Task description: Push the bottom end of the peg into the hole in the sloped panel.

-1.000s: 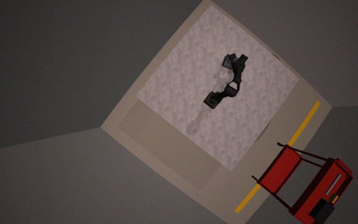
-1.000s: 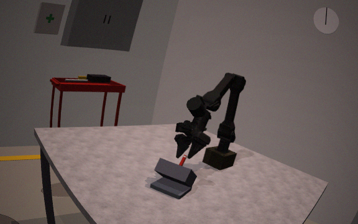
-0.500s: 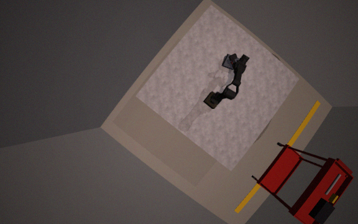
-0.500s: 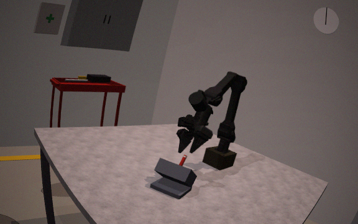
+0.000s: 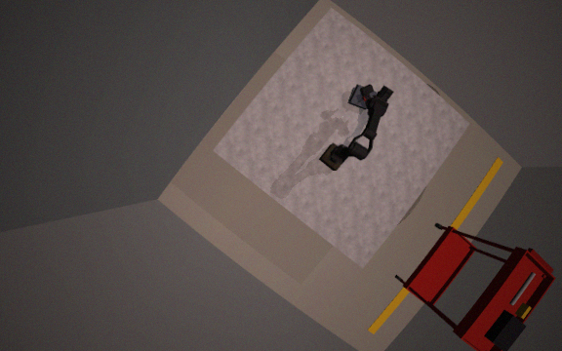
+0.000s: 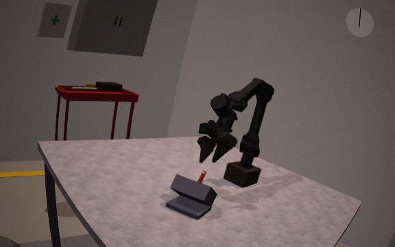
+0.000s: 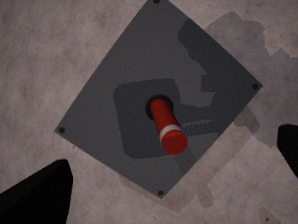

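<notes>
The red peg (image 6: 201, 176) (image 7: 163, 119) with a white band stands tilted in the hole of the grey sloped panel (image 6: 192, 189) (image 7: 125, 60) (image 5: 357, 97). In the wrist view its lower end is inside the dark round hole rim and its upper part sticks out. How deep the hidden end sits cannot be seen. The panel's face is turned away in the exterior view. My gripper (image 6: 207, 162) (image 7: 177, 153) is open and empty. Its fingertips are wide apart, above the peg's top end and not touching it.
The arm's base (image 6: 242, 174) (image 5: 333, 157) stands on the table (image 6: 122, 171) (image 5: 281, 107), to the right of the panel in the exterior view. A red cart (image 5: 439, 265) (image 6: 96, 96) stands on the floor beyond the table.
</notes>
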Robot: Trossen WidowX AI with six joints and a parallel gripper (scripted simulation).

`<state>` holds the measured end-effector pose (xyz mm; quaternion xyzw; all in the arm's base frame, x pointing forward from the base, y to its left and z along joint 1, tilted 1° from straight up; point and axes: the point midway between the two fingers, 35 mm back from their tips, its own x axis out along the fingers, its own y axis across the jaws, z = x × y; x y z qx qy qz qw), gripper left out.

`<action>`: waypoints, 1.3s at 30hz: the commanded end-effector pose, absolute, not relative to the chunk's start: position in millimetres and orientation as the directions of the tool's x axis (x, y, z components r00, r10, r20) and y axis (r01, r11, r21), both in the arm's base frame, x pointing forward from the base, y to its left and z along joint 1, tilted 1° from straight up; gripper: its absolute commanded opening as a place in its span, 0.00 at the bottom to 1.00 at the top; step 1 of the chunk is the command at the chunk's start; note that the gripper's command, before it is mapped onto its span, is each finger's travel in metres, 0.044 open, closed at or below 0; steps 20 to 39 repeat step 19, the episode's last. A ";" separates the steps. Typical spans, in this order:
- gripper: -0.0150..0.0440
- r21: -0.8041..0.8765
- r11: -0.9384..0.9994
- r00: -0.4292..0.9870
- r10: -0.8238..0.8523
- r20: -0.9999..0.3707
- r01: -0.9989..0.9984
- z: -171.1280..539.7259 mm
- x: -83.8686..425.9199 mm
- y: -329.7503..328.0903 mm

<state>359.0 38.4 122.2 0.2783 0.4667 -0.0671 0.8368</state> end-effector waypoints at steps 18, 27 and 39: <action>1.00 0.405 0.837 0.558 0.150 -0.816 0.368 148.0 341.2 32.9; 1.00 0.405 0.837 0.558 0.150 -0.817 0.368 149.0 340.5 32.6; 1.00 0.405 0.837 0.558 0.150 -0.817 0.368 149.0 340.5 32.6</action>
